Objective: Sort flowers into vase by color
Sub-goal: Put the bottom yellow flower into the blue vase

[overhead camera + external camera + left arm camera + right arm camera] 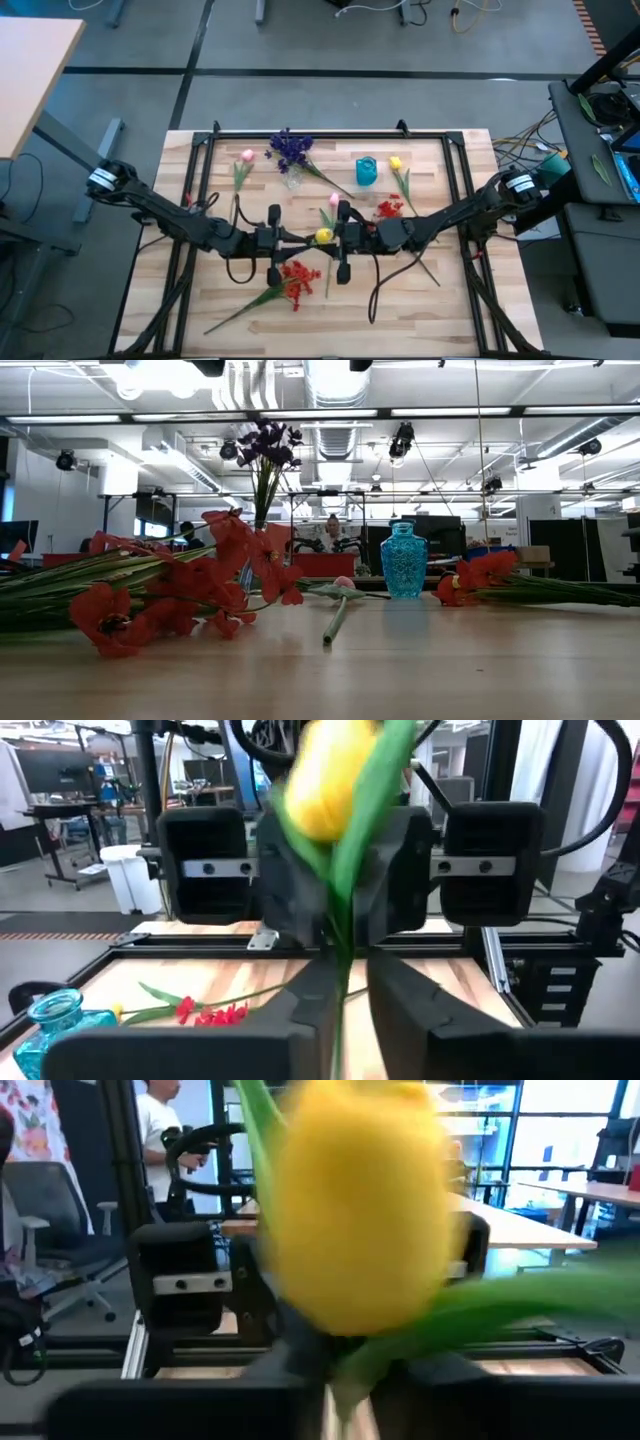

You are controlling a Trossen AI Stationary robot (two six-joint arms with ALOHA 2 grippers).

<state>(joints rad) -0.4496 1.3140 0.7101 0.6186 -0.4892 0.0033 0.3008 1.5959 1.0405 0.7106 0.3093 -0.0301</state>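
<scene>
A yellow tulip bud [323,237] on a green stem stands upright in the air at the table's middle, between my two grippers. My left gripper [305,238] comes from the left and my right gripper [340,236] from the right, both level, raised and shut on the stem. The bud [325,790] shows in the left wrist view and fills the right wrist view [365,1210]. A clear vase [291,180] holds the purple flowers [290,150]. The blue vase [366,170] stands right of it. My left gripper [348,982] has the yellow tulip's stem [340,955] below the bud between its two fingertips, level from the table's left, fingers across the stem. The tulip is upright and clear of the table. My right gripper [340,1400] pinches the stem [342,1380] right under the bud, level from the table's right. The bud hides most of the contact.
On the table lie a red cluster [295,280] near the front, another red cluster [388,209] and a yellow tulip [396,162] on the right, a pink tulip [246,157] far left, and a pink tulip [331,200] whose stem runs under the grippers. A black frame rims the table.
</scene>
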